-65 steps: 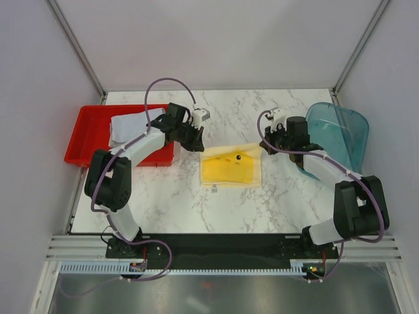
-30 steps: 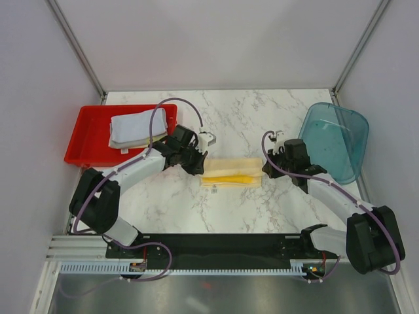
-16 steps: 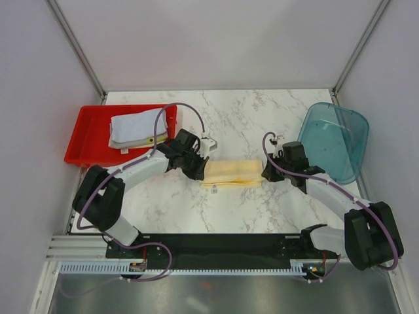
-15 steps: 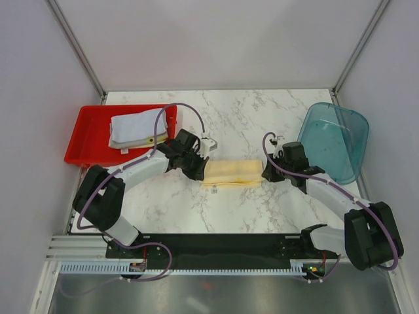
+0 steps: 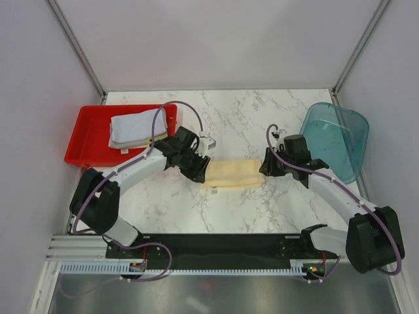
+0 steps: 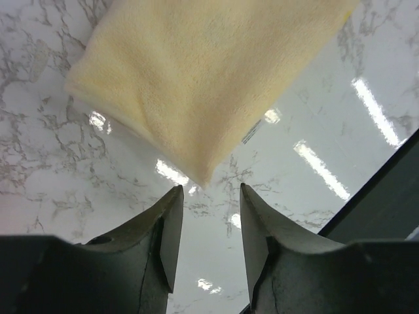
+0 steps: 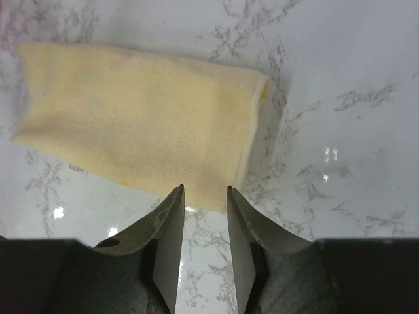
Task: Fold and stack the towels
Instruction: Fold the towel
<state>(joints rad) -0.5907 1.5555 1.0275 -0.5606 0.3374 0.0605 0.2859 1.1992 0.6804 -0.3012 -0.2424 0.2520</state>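
Left pincer (image 6: 208,191): released, jaws parted with nothing between them. Its tips sit just off the left-end corner of the folded pale yellow towel (image 6: 209,78), clear of the cloth.
Right pincer (image 7: 204,191): also released, jaws apart. The strip's right end reaches the gap at its tips but is not clamped.
Task's thing: the pale yellow towel lies flat as a narrow folded strip near the middle of the surface (image 5: 229,114), between the two pincers. Its layers look fairly even.
Stack: folded grey and white towels (image 5: 134,127) rest in the red tray (image 5: 78,140) at the left, well apart from the strip.
Step, by my judgement: the lengthwise fold is laid down. A crosswise fold and the carry to the stack are not yet done.
Risk: the tips are so near the cloth that a finger could catch a corner and drag the upper layer, opening the fold. A grasp on the top layer alone would let the strip unfurl in the carry.
Surface: glossy white marble pattern showing streaks of reflected light. A translucent teal basket (image 5: 337,140) stands at the right edge beside the right arm.
Room: plain pale walls, metal rails at the corners, and a dark strip along the near edge under the arm bases.
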